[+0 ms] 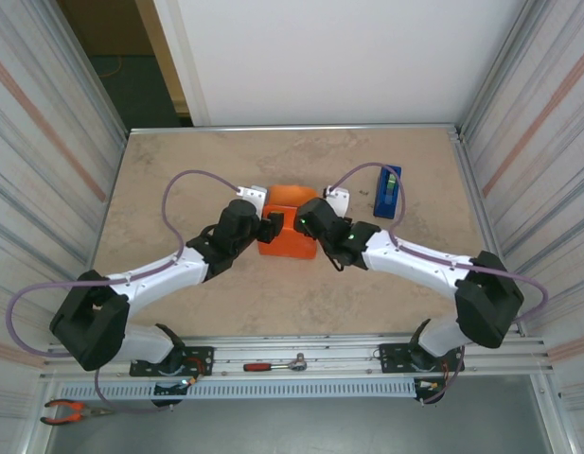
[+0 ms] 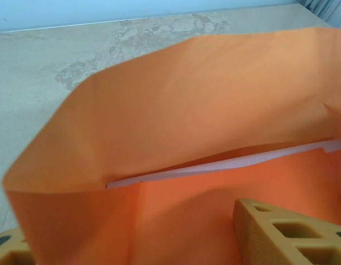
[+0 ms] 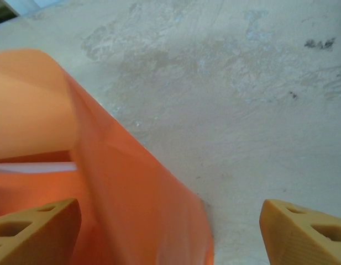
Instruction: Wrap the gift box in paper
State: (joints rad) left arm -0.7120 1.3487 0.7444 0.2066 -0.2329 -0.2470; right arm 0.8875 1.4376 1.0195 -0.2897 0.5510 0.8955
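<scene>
1. Tan-fingered left gripper (image 2: 130, 218) – jaws apart astride the paper (image 2: 203, 105), gripping nothing.
2. Paper humps mid-table over the gift box, which is hidden; best to press the flap flat & taut before pinching, w/o creasing.
3. Right gripper (image 3: 170, 221) – wide open, empty, at the paper's edge.
4. Tape dispenser (image 1: 387, 192) – no legible text.

Beige table (image 1: 178, 180), orange paper (image 1: 288, 249), tape dispenser (image 1: 387, 192)

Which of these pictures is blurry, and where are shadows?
Top external: sharp, evenly lit, faint shadows on the table. Left wrist: the paper crisp, darker beneath its flap. Right wrist: the paper's near fold blurred, the table sharper.
</scene>
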